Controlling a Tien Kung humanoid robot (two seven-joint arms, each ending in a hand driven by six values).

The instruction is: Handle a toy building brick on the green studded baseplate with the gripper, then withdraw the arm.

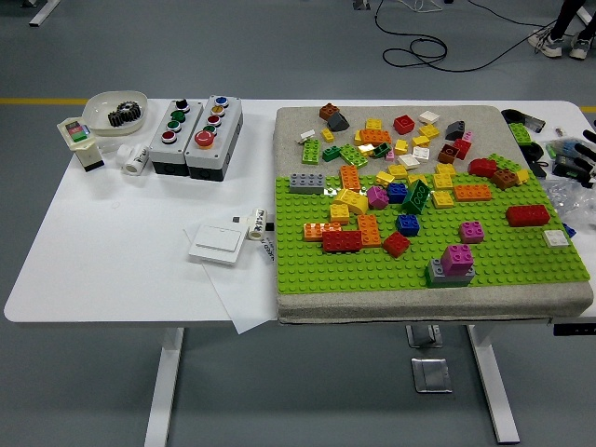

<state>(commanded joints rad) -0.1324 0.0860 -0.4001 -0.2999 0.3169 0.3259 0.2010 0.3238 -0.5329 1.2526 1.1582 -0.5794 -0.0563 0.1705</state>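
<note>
You have a single head view, set high on the robot's side and looking forward and down across the worktop (112, 251). The worktop's near edge runs low in the frame, with its legs and the grey floor showing beneath, and its far edge lies near the top with more floor beyond. You stand well back: the whole width fits, from the button boxes (196, 135) at left to the green studded baseplate (372, 270) at right. No second view overlaps it.
</note>
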